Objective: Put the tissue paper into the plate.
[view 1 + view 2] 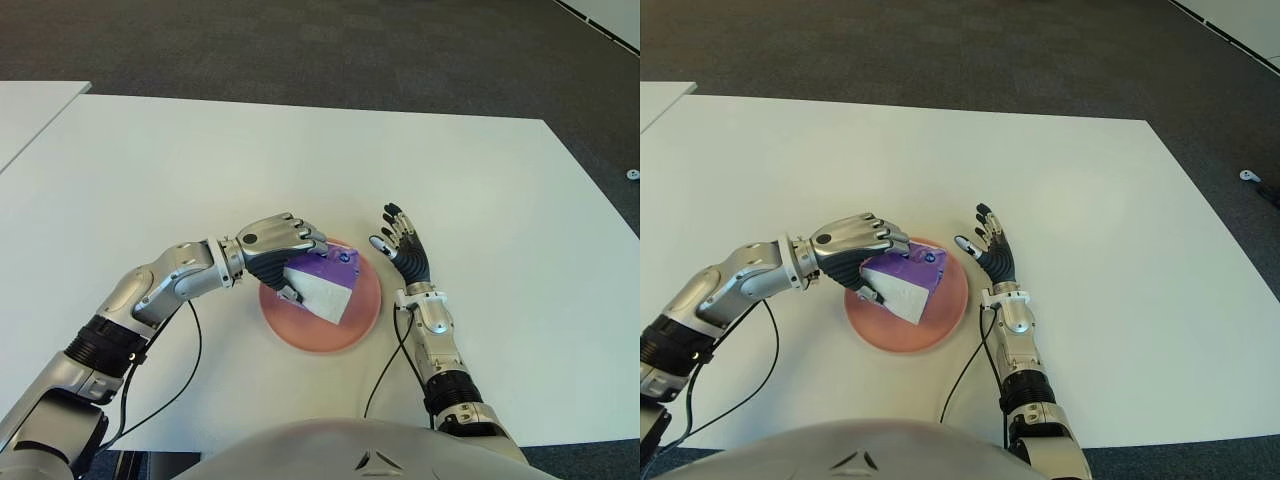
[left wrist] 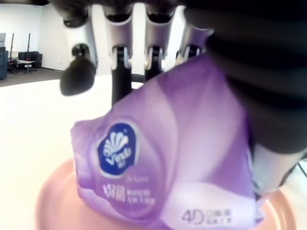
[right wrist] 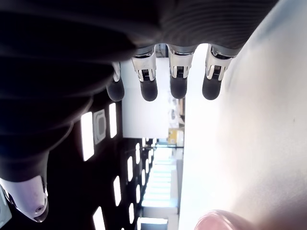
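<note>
A purple and white tissue paper pack point(image 1: 326, 282) is tilted over the pink plate point(image 1: 362, 322), its lower corner down on the plate. My left hand point(image 1: 281, 247) comes from the left and is shut on the pack's upper left side, fingers curled over its top. In the left wrist view the pack point(image 2: 158, 167) fills the picture with the fingers point(image 2: 115, 62) wrapped behind it and the plate point(image 2: 57, 196) beneath. My right hand point(image 1: 402, 248) stands just right of the plate, fingers spread and holding nothing.
The plate sits on a white table point(image 1: 250, 170) near its front edge. A second white table point(image 1: 30, 105) shows at the far left. Dark carpet point(image 1: 300, 50) lies beyond. Black cables point(image 1: 190, 360) trail from both arms over the table's front.
</note>
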Robot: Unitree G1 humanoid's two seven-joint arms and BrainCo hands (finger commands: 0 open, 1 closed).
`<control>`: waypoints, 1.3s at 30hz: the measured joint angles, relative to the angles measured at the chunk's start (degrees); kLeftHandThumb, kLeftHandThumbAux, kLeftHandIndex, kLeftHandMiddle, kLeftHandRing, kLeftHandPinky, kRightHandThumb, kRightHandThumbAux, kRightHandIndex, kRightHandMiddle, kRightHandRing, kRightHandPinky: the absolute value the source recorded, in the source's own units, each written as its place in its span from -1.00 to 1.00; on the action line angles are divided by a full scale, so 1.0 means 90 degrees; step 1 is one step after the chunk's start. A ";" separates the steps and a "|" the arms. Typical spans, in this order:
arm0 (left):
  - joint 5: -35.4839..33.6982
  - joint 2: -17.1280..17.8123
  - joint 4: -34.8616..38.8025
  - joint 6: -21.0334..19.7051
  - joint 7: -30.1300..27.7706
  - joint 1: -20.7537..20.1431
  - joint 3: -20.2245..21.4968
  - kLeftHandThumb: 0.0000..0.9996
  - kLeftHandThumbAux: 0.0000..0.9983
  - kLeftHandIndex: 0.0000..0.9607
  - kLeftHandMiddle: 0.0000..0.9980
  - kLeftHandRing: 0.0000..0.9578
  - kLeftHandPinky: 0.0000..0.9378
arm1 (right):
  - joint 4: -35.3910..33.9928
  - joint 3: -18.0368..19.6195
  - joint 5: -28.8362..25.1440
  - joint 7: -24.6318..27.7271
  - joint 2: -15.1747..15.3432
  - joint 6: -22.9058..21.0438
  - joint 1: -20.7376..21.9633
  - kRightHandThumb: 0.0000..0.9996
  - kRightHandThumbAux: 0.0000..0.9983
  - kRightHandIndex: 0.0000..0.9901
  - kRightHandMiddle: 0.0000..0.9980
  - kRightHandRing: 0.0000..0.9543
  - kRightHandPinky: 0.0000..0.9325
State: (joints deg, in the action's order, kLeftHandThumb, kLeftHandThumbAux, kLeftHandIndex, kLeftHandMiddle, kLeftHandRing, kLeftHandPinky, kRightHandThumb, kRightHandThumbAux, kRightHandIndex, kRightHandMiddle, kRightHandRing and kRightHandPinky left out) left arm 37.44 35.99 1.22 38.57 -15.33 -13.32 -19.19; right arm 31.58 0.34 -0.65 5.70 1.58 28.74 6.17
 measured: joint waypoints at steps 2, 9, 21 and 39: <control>-0.0042 -0.0057 0.0040 0.0000 0.0016 0.0088 0.0001 0.50 0.39 -0.08 0.65 0.74 0.70 | 0.0001 0.0001 0.0000 -0.0001 -0.0005 0.0000 0.0002 -1.00 0.24 -1.00 -0.99 -1.00 -1.00; 0.0343 -0.0310 -0.0323 0.0264 0.0761 0.0188 -0.0058 0.43 0.40 -0.10 0.44 0.47 0.40 | 0.0020 0.0016 -0.0001 -0.0002 0.0006 -0.0001 0.0007 -1.00 0.25 -1.00 -0.99 -1.00 -1.00; 0.0922 -0.0088 -0.0703 0.0757 0.1298 -0.0069 -0.0243 -0.90 -0.40 -0.99 -0.98 -0.98 -0.99 | 0.0031 0.0002 0.0024 -0.0026 0.0007 0.0000 0.0022 -1.00 0.24 -1.00 -0.98 -1.00 -1.00; 0.0826 0.0063 -0.0567 0.0616 0.1104 0.0086 -0.0236 -0.93 -0.50 -1.00 -1.00 -1.00 -1.00 | 0.0031 -0.0001 0.0027 -0.0091 -0.0003 0.0000 0.0025 -1.00 0.22 -1.00 -0.98 -1.00 -1.00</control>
State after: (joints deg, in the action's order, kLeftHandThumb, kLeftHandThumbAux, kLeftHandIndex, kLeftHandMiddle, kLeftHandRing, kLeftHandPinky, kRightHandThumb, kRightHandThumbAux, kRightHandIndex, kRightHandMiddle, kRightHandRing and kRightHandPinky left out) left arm 44.87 36.56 -3.89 44.12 -5.40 -12.55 -21.31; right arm 31.85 0.33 -0.41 4.88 1.56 28.74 6.39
